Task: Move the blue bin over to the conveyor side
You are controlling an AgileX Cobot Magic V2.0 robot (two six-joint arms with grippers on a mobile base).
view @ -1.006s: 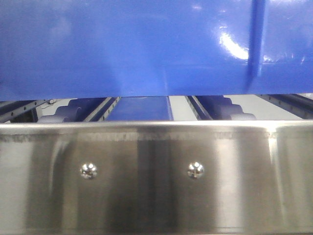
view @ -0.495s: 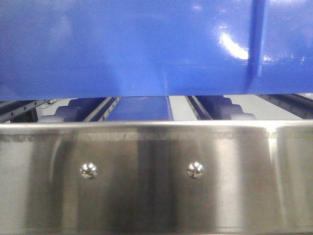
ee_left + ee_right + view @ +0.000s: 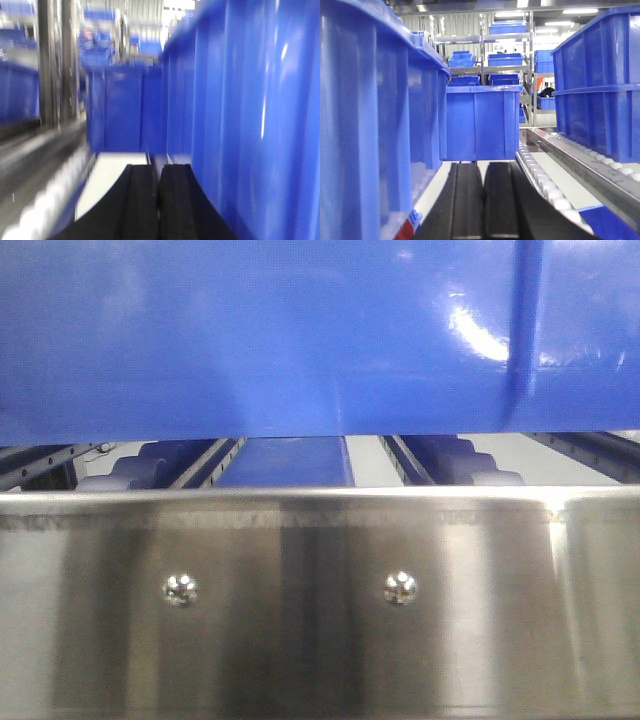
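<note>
The blue bin [image 3: 300, 340] fills the top of the front view, its glossy wall hanging just above a steel rail. In the left wrist view the ribbed wall of the blue bin [image 3: 260, 100] runs close along the right of my left gripper [image 3: 159, 167], which is shut with nothing between its fingers. In the right wrist view the blue bin [image 3: 360, 125] stands close on the left of my right gripper [image 3: 483, 165], also shut and empty. I cannot tell whether either gripper touches the wall. The conveyor is partly in view.
A shiny steel rail [image 3: 320, 590] with two screw heads spans the lower front view. Another blue crate [image 3: 480, 122] stands ahead of the right gripper, stacked crates [image 3: 600, 85] at right above a roller track [image 3: 540, 180]. A metal frame [image 3: 50, 75] lies left of the left gripper.
The blue bin's lower edge has not moved in the front view, leaving the gap above the steel rail unchanged.
</note>
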